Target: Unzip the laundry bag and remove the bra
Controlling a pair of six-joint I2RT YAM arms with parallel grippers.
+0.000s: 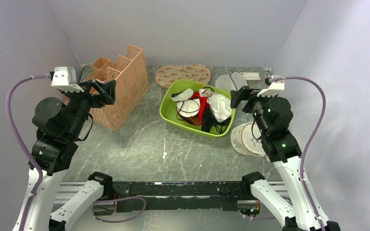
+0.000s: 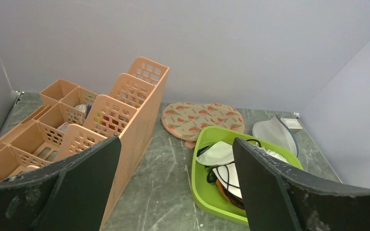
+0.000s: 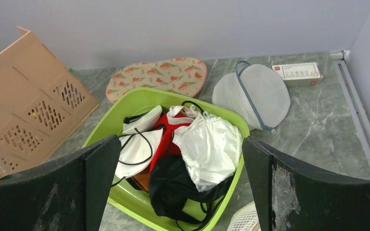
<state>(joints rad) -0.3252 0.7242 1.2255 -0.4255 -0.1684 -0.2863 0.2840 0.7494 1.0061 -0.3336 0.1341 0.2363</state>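
The laundry bag (image 1: 183, 74) is a flat beige pouch with a red-and-green print, lying at the back of the table behind the green bin. It also shows in the left wrist view (image 2: 202, 120) and the right wrist view (image 3: 156, 77). Its zip cannot be made out, and the bra is hidden. My left gripper (image 1: 101, 92) hovers open over the orange organiser, far left of the pouch (image 2: 176, 144). My right gripper (image 1: 238, 98) hangs open at the bin's right edge, in front of the pouch (image 3: 180, 139). Neither holds anything.
A green bin (image 1: 168, 103) in the middle holds white, red and black garments with thin straps. An orange slotted organiser (image 1: 120, 86) stands at the left. A round white mesh pouch (image 1: 231, 82) and a small white box (image 1: 250, 76) lie back right; a round beige mesh disc (image 1: 248, 137) lies right.
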